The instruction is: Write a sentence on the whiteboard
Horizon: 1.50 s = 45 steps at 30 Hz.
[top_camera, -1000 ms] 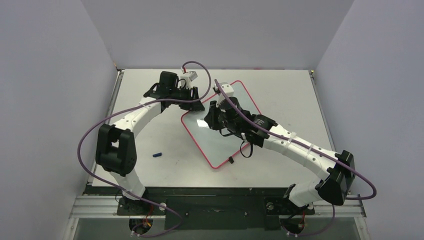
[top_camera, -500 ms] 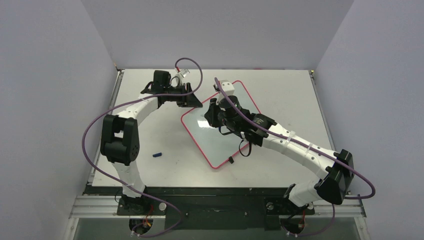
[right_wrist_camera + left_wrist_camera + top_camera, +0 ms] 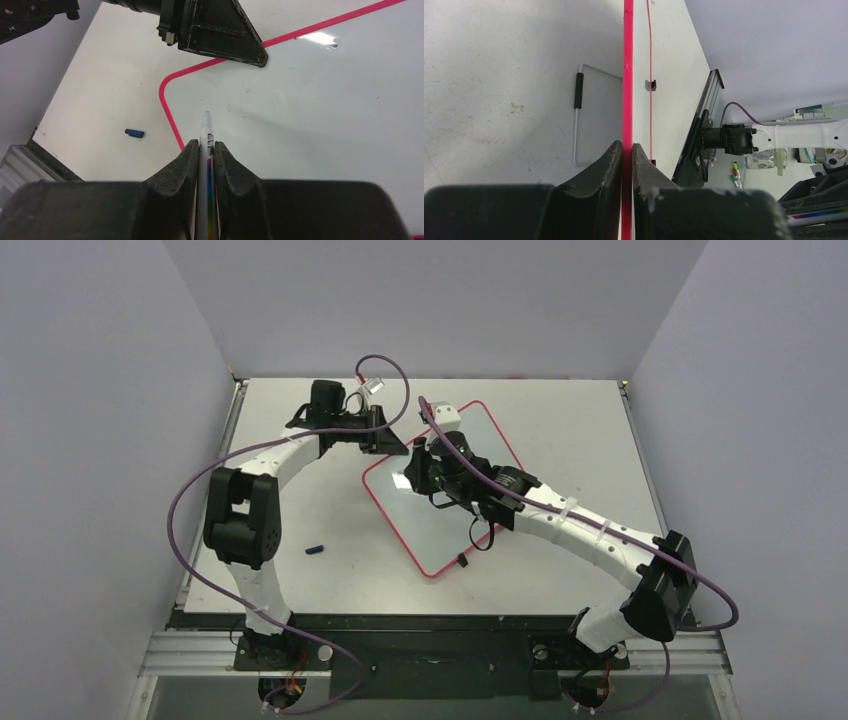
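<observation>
left claw (image 3: pixel 627 146): jaws pinched shut | right claw (image 3: pixel 206 145): jaws pinched shut | arms: both extended forward, bent inward

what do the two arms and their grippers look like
Both arms have white shells with black joint housings; a purple cable loops along the left arm and the right arm. The left gripper and right gripper have matte black, wedge-shaped fingers.

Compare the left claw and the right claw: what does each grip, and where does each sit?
1. The left claw is clamped on the thin red-pink frame of the flat glossy white whiteboard; the right claw is clamped on a slim white marker pen.
2. The left claw sits at the board's edge; the right claw hangs over its white face, pen tip near a rounded corner.
Shared: both are black and shut on something.
</observation>
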Motion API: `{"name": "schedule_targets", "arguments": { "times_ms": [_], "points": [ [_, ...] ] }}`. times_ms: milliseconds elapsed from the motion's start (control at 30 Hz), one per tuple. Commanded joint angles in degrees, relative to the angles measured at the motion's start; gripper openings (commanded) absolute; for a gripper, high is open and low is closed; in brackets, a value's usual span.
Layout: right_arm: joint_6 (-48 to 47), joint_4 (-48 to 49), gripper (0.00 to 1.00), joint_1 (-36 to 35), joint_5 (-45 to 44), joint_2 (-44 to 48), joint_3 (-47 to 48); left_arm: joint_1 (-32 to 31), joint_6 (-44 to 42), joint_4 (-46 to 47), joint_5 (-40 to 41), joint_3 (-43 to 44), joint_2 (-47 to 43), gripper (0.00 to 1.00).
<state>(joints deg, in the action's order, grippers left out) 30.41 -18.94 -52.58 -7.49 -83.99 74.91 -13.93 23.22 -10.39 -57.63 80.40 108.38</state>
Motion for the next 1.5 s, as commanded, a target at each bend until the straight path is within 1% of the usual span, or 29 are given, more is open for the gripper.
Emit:
{"name": "schedule_targets", "arguments": {
  "times_ms": [0, 100, 267, 833, 1200, 1467],
  "points": [
    [-1.3, 4.3, 0.00, -0.7, -1.5, -1.4, 1.2, -0.9, -2.0, 0.5, -0.9, 0.2, -2.1, 0.05],
    [-2.1, 4.9, 0.00, -1.8, -2.7, -2.6, 1.7, -1.1, -2.1, 0.5, -0.6, 0.0, -2.4, 0.00],
    [-2.6, 5.7, 0.00, -3.1, -5.6, -4.6, 3.0, -1.6, -2.4, 0.5, 0.4, -0.8, -3.7, 0.00],
    [-2.8, 8.3, 0.00, -3.5, -8.7, -8.1, 2.3, -2.3, -2.8, 0.6, 2.4, -2.4, -6.2, 0.00],
    [-3.0, 8.0, 0.00, -3.3, -12.0, -7.7, -0.1, -2.7, -3.4, 0.2, 2.5, -2.9, -6.9, 0.00],
    [-1.4, 8.4, 0.00, -0.8, -12.7, -6.8, -1.9, -2.9, -3.8, -0.1, 2.6, -2.9, -7.2, 0.00]
  ]
}}
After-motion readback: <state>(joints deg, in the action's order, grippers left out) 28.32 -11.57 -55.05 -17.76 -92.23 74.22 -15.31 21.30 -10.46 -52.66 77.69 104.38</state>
